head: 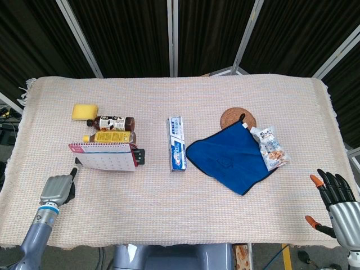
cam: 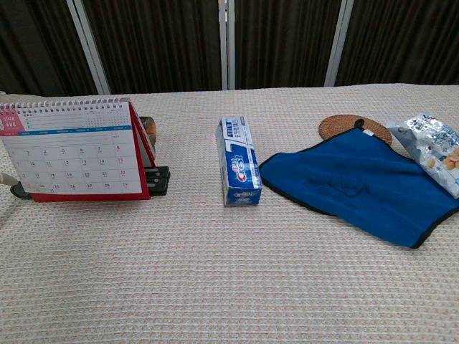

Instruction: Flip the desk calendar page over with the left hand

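Nearest the robot, the left hand (head: 57,189) sits low over the tablecloth (head: 169,208) at the front left, most fingers curled in with nothing in them and one finger (head: 72,172) stretched forward toward the desk calendar (head: 103,157). That fingertip is just short of the calendar's left foot; from here I cannot tell if it touches. Over on the front right corner, the right hand (head: 336,204) hangs off the table edge, fingers spread wide, holding nothing.

Next row back: the desk calendar stands upright on its red base at the left, its month grid facing the robot, a black clip (cam: 157,180) tucked at its right side. Centre table, a toothpaste box (head: 176,143) lies lengthwise. To the right, a blue cloth (head: 228,158) lies flat, with a snack packet (head: 270,147) beside its right edge.

Behind the calendar lie two bottles (head: 111,129), then a yellow sponge (head: 84,111). A round woven coaster (head: 237,118) peeks from the cloth's far corner.
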`<state>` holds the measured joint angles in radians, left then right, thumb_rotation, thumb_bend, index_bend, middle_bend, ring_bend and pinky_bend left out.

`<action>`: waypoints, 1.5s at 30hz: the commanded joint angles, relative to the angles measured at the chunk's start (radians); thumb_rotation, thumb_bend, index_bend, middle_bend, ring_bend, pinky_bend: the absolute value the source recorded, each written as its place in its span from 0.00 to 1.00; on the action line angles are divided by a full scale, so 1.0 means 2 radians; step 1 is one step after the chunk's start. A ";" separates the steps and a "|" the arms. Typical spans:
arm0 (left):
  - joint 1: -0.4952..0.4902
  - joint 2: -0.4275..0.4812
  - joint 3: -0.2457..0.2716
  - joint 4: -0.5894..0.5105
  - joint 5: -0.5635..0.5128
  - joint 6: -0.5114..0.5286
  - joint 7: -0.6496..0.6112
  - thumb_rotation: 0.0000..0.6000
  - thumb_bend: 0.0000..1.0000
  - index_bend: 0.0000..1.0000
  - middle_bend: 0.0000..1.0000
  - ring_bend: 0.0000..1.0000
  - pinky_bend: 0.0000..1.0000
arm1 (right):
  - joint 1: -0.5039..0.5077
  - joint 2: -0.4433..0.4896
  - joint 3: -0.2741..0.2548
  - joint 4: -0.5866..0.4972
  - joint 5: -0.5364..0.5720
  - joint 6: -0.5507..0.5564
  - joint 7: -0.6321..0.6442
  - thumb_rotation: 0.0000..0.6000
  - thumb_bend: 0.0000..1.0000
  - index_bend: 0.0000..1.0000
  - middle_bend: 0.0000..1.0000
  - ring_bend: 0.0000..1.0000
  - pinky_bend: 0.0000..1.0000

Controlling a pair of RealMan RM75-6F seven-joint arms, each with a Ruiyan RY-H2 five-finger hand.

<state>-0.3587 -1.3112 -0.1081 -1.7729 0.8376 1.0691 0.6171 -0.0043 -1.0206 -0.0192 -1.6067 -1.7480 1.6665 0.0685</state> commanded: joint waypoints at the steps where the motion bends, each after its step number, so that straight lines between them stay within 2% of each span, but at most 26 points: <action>1: -0.007 -0.008 0.003 0.009 -0.011 -0.003 0.002 1.00 0.94 0.00 0.69 0.64 0.53 | 0.000 0.000 0.000 0.000 -0.001 0.000 -0.001 1.00 0.03 0.00 0.00 0.00 0.00; 17: -0.038 -0.040 0.000 0.032 -0.022 0.009 0.005 1.00 0.94 0.00 0.69 0.64 0.53 | 0.001 -0.002 0.001 0.002 0.001 -0.001 -0.001 1.00 0.03 0.00 0.00 0.00 0.00; 28: -0.052 -0.043 -0.004 0.021 0.007 0.028 0.003 1.00 0.94 0.00 0.69 0.64 0.53 | 0.000 -0.001 0.001 0.002 0.001 0.000 -0.001 1.00 0.03 0.00 0.00 0.00 0.00; 37: -0.051 -0.032 -0.005 -0.012 0.065 0.061 -0.016 1.00 0.94 0.00 0.69 0.64 0.53 | -0.001 0.000 0.001 0.001 0.002 0.001 0.000 1.00 0.03 0.00 0.00 0.00 0.00; 45: -0.037 -0.015 -0.013 -0.034 0.154 0.113 -0.068 1.00 0.92 0.00 0.66 0.63 0.53 | -0.002 0.001 0.001 -0.001 0.000 0.005 0.000 1.00 0.03 0.00 0.00 0.00 0.00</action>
<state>-0.4452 -1.3548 -0.1249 -1.8275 1.0989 1.2602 0.5166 -0.0087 -1.0188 -0.0170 -1.6080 -1.7481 1.6760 0.0677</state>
